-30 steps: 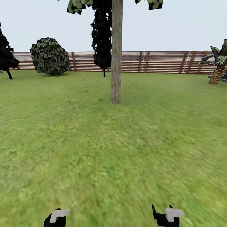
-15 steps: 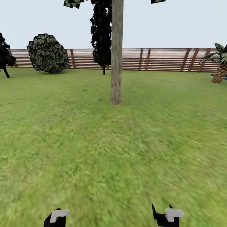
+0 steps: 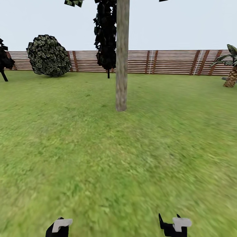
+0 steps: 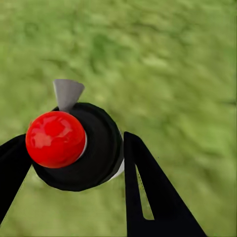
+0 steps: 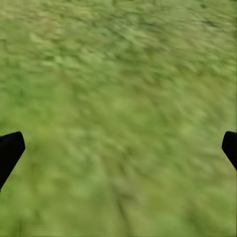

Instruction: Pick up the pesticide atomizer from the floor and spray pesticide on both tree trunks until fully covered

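Grass floor (image 3: 98, 158) spreads ahead of both grippers to the slatted fence (image 3: 171, 62), and the mottled tree trunk (image 3: 121, 65) stands well ahead between them, its crown cut off. The left gripper (image 4: 74, 158) is clamped on the pesticide atomizer (image 4: 74, 148) (black body, red cap; lower part hidden). The right gripper (image 5: 118, 148) is spread wide and empty, only its fingertips (image 5: 10, 148) showing.

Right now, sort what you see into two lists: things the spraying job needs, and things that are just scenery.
Needed for the job:
- sprayer, black with a red top, held between the left hand fingers
- tree trunk, straight ahead on the grass
- right hand, open, over grass

Just scenery:
- round bush
- dark conifer
- palm
- wooden fence
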`<state>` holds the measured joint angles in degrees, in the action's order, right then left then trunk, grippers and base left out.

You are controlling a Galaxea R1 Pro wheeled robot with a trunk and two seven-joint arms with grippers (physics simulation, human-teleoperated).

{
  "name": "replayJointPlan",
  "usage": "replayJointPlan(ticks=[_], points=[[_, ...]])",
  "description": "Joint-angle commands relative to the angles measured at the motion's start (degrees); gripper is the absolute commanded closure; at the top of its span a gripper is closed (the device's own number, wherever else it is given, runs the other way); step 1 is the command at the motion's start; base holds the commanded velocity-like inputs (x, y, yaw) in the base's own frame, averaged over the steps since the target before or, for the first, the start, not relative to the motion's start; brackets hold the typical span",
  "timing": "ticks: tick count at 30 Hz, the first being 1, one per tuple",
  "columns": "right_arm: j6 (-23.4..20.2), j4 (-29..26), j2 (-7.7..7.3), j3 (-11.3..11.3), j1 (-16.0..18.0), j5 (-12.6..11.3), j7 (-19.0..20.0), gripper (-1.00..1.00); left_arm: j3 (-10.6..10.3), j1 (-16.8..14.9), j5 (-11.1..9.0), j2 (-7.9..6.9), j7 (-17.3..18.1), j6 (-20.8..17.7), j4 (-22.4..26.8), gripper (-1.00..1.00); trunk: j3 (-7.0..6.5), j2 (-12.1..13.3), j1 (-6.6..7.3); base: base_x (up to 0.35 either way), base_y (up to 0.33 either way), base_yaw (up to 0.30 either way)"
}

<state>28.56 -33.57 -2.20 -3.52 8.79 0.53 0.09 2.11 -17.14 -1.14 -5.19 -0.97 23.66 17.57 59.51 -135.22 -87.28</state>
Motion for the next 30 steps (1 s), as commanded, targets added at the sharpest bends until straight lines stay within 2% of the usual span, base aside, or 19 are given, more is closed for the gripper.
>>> replayJointPlan(ticks=[1,10,30], points=[[0.0,0.0,0.0,0.0,0.0,0.0,0.0,-1.0,0.0,0.0,0.0,0.0,0.0,0.0,0.0,1.0,0.0,0.0,0.0,0.34,0.0,0.0],[0.0,0.0,0.0,0.0,0.0,0.0,0.0,-1.0,0.0,0.0,0.0,0.0,0.0,0.0,0.0,1.0,0.13,0.0,0.0,0.34,0.0,0.0],[0.0,0.0,0.0,0.0,0.0,0.0,0.0,-1.0,0.0,0.0,0.0,0.0,0.0,0.0,0.0,1.0,1.91,0.0,0.0,0.34,0.0,0.0]])
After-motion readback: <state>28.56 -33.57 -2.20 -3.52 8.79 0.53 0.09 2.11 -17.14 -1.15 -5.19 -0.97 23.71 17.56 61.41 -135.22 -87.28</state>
